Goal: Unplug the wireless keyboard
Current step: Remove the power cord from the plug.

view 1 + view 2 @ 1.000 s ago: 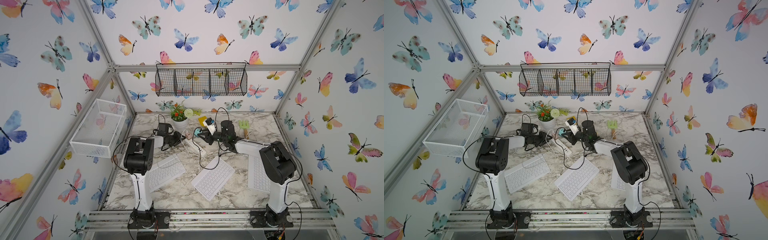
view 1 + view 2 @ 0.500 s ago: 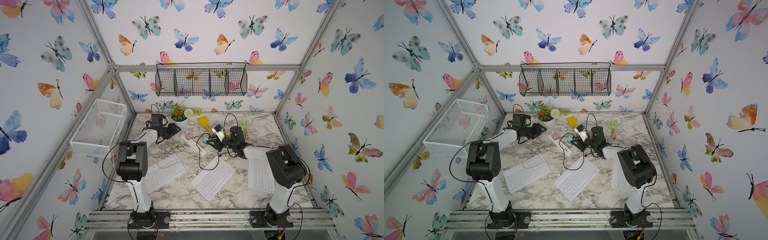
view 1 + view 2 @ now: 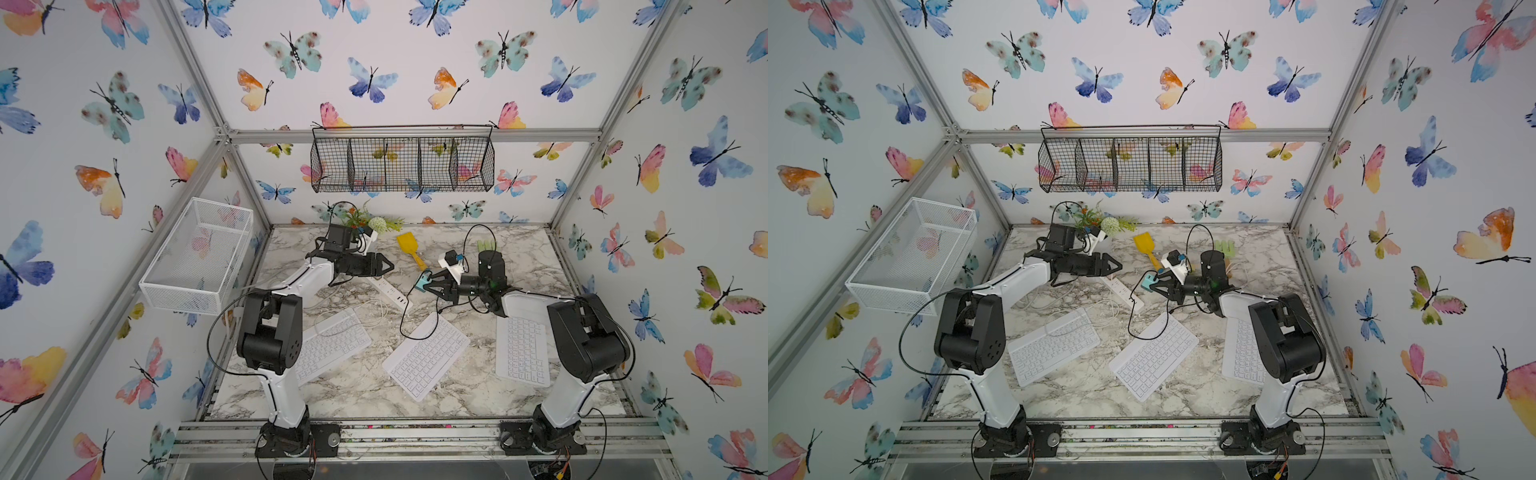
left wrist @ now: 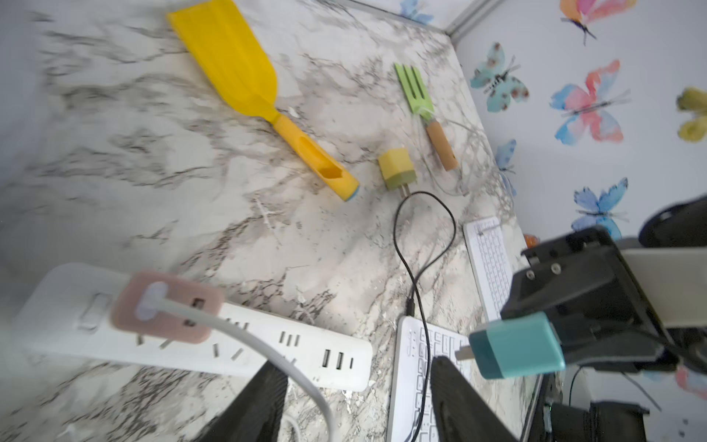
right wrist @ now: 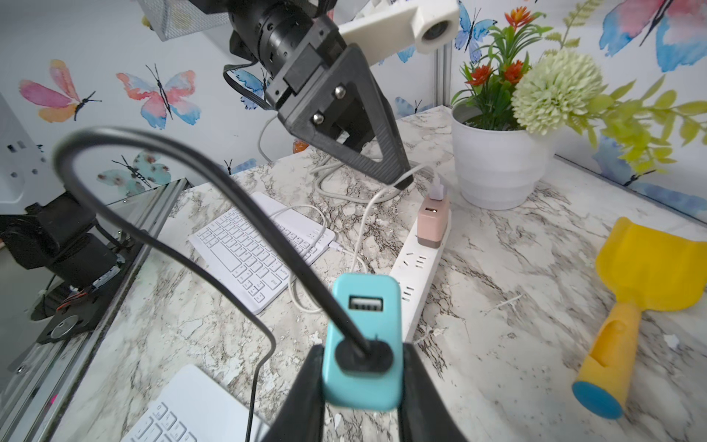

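Note:
My right gripper [image 5: 362, 351] is shut on a teal adapter [image 5: 363, 306], which it holds in the air off the white power strip [image 3: 388, 291], as both top views show [image 3: 1148, 283]. A black cable [image 3: 404, 316] runs from the adapter down to the middle white keyboard [image 3: 426, 357]. My left gripper [image 4: 357, 365] hovers open and empty above the strip [image 4: 306, 350], near a pink adapter [image 4: 168, 306] still plugged in. That adapter's white cable leads to the left keyboard [image 3: 332, 345].
A third keyboard [image 3: 521, 351] lies under my right arm. A yellow scoop [image 3: 409, 245], a green fork [image 3: 486, 245], a loose yellow adapter [image 4: 398, 168] and a potted plant [image 5: 497, 168] sit at the back. A white basket [image 3: 199, 253] hangs on the left wall.
My left gripper has lifted away from the power strip and opened wider. My right arm has swung to the right, keeping its grip on the teal adapter.

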You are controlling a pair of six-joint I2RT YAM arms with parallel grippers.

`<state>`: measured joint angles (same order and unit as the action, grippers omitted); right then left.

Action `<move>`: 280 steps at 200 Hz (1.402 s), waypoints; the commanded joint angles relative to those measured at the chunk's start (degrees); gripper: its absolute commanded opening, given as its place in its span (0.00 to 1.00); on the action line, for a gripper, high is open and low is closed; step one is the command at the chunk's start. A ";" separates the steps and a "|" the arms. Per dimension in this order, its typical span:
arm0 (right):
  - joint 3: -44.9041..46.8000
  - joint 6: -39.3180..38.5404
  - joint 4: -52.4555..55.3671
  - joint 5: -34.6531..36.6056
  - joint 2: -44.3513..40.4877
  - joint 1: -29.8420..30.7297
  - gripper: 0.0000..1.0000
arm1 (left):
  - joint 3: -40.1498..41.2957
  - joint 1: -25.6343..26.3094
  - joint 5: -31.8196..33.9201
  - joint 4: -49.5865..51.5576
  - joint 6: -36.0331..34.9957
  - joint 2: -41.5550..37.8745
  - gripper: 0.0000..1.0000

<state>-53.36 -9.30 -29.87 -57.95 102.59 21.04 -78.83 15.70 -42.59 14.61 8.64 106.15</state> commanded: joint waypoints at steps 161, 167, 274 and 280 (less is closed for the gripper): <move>-6.06 -9.11 17.70 -5.94 -0.25 -0.98 0.24 | -7.99 3.02 6.51 17.91 -18.76 -7.18 0.64; -6.06 -9.16 17.66 -6.16 -0.24 -0.98 0.24 | -7.80 2.93 5.33 17.71 -18.81 -7.38 0.64; -9.38 -15.55 28.59 -9.78 -2.24 -0.99 0.24 | -5.73 11.06 -7.88 18.67 -39.94 -5.08 0.60; -9.55 -15.74 29.02 -9.81 -2.25 -1.00 0.24 | -5.97 11.27 -8.22 19.13 -41.75 -4.65 0.59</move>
<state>-61.41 -22.20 -5.43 -65.91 102.41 20.08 -83.64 26.11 -48.45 30.06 -23.66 99.07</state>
